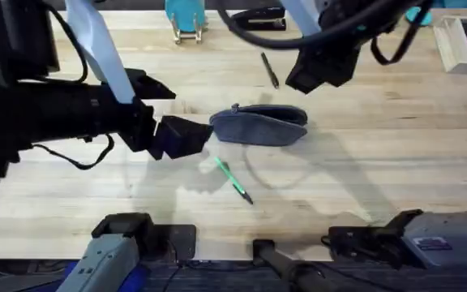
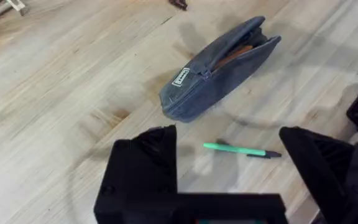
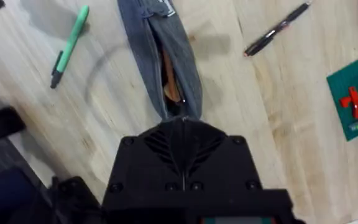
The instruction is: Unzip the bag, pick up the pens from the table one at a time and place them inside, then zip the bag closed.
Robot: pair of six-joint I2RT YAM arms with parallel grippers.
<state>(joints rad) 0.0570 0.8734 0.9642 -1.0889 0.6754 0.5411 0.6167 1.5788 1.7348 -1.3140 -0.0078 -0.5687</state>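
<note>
1. Lying on the table (image 1: 71, 203), the bag (image 1: 259, 126) is gaping open, so its orange inside is showing.
2. I am keeping my left gripper (image 2: 229, 155) spread wide above the green pen (image 2: 241, 150), maybe getting ready to grab it.
3. My right gripper (image 3: 182, 124) is hovering pressed together above the bag's end.
4. A black pen (image 1: 270, 70) is waiting farther back, near a stapler (image 1: 258, 18).

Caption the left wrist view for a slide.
Open left end effector above green pen, beside partly unzipped bag on table.
</note>
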